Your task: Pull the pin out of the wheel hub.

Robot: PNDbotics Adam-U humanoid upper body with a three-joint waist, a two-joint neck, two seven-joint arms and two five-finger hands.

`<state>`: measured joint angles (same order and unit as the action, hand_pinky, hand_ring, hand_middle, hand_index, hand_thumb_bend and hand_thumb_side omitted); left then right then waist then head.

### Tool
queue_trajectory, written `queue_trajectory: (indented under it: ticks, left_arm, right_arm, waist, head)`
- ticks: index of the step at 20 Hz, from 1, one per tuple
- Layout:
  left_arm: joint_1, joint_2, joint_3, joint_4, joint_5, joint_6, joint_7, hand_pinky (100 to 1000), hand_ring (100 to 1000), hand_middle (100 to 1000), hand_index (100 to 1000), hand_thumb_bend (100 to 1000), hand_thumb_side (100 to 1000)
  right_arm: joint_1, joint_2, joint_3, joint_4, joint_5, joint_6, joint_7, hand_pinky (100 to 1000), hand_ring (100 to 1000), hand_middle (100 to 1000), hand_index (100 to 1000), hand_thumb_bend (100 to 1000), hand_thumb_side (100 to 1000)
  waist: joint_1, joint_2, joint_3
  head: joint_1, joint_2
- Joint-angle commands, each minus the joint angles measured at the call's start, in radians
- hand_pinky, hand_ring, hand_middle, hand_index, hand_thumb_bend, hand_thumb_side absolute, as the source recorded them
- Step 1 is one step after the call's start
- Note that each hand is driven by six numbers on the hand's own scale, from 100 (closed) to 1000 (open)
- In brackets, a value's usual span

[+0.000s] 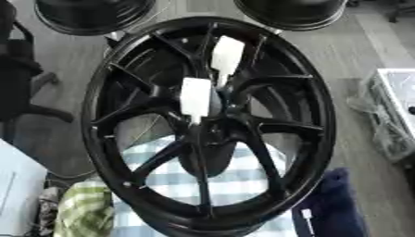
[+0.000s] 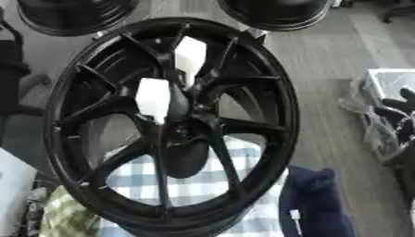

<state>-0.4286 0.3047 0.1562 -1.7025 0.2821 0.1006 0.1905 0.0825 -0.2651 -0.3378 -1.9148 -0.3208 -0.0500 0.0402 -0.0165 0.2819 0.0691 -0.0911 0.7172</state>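
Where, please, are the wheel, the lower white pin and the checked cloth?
wheel (image 1: 312, 92): left eye view, right side of its black rim.
lower white pin (image 1: 195, 96): left eye view, middle of its white body.
checked cloth (image 1: 235, 180): left eye view, patch behind the spokes.

A blue-and-white checked cloth (image 1: 231, 180) covers the support under the black wheel (image 1: 312, 139), with a green checked cloth (image 1: 85, 210) beside it.

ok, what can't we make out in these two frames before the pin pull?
- Two white pieces at the wheel hub: blur in both views hides which one is the pin and how it seats.
- What props the wheel up: hidden behind the wheel itself, in both views.
- Right hand: possibly the dark shapes in the right eye view, cut off by the right edge.
- Left hand: in neither view.
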Motion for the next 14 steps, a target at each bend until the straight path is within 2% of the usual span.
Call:
queue_trajectory:
  ticks: [1, 14]
  left_arm:
    - [0.010, -0.012, 0.004, -0.031, 0.002, 0.005, 0.003, 731, 750, 651, 721, 100, 837]
    - [0.061, -0.046, 0.017, -0.051, -0.048, -0.025, -0.052, 734, 758, 661, 737, 100, 828]
  right_arm:
    - [-0.007, -0.014, -0.002, -0.018, -0.005, -0.001, 0.006, 993, 769, 722, 884, 100, 668]
    - [-0.012, -0.016, 0.000, -0.014, -0.004, 0.005, 0.014, 991, 768, 721, 883, 100, 669]
  waist:
    - [0.000, -0.010, 0.000]
    - [0.007, -0.014, 0.006]
  head:
    - [0.004, -0.013]
    - [0.004, 0.017]
